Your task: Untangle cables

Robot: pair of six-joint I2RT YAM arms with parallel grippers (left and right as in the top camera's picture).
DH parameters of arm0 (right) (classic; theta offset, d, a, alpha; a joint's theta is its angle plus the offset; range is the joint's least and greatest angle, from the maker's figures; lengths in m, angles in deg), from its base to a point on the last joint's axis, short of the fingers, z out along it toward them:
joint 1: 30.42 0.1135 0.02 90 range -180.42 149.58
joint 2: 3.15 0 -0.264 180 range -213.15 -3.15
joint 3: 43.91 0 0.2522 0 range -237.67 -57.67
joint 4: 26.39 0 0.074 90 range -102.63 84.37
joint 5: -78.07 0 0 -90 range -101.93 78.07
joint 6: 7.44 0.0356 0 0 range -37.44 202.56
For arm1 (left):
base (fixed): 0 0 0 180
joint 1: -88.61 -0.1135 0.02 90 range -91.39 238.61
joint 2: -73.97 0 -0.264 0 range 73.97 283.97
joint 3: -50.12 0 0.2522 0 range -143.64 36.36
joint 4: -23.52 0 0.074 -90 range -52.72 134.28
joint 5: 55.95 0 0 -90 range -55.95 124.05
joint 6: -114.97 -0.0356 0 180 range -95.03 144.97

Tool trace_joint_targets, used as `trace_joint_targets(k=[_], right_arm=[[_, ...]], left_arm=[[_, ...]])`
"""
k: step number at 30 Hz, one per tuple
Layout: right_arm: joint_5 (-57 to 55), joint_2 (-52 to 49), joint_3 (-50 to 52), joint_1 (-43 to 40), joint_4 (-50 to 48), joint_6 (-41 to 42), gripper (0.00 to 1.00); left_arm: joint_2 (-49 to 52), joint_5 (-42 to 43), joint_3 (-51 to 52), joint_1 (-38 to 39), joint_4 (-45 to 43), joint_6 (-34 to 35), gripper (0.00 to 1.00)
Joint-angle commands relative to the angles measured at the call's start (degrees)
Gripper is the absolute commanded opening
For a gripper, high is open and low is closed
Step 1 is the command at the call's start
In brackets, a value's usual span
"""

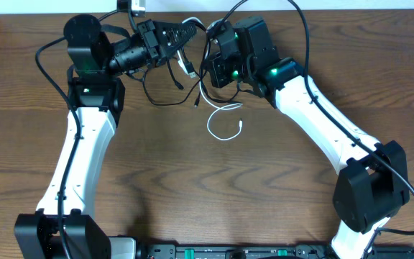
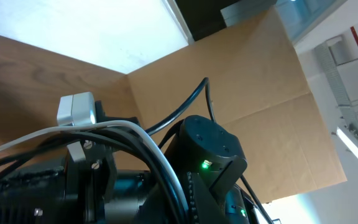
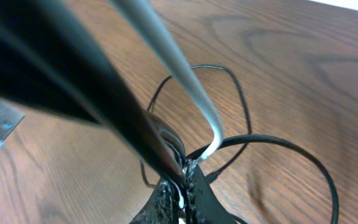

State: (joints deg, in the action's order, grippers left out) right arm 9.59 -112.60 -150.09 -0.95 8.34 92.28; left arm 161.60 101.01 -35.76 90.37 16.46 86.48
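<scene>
Clamping the white cord [image 3: 211, 134] beside the black cord [image 3: 211, 66], the right gripper [image 3: 184, 186] sits just right of the closed left gripper [image 1: 185, 34], tangle strung between them.

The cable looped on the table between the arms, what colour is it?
White; the cable shows best in the overhead view.

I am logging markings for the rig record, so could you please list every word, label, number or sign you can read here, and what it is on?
No text can be read in any view.
Base rail: small green and white marks, too small to read.
White block: no lettering shows.
Cardboard panel: plain.
</scene>
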Motion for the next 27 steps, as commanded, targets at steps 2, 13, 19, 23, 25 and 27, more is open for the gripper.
trace_joint_targets(k=[2, 13, 19, 23, 25, 27], right_arm=[[-2.2, -0.1, -0.2, -0.6, 4.2, 5.7, 0.01], [9.0, 5.5, -0.3, -7.1, 19.5, 11.3, 0.01], [15.7, 10.6, -0.3, -11.2, 21.3, 11.2, 0.01], [22.8, 15.0, -0.3, -14.9, 19.3, 11.2, 0.01], [27.7, 16.7, -0.3, -16.6, 16.8, 11.3, 0.01], [34.0, 18.4, -0.3, -18.5, 12.8, 13.2, 0.01]], left_arm=[[-1.2, -0.1, -1.2, 0.3, 4.2, -8.8, 0.08], [0.2, -16.9, -1.2, 0.3, 37.3, -41.7, 0.70], [2.4, -16.9, -1.2, 0.3, 39.1, -42.7, 0.75], [2.6, -17.0, -1.2, 0.9, 40.2, -45.9, 0.75], [2.6, -17.3, -1.2, 1.4, 40.5, -46.7, 0.74], [2.6, -17.3, -1.2, 1.7, 40.9, -46.7, 0.74]])
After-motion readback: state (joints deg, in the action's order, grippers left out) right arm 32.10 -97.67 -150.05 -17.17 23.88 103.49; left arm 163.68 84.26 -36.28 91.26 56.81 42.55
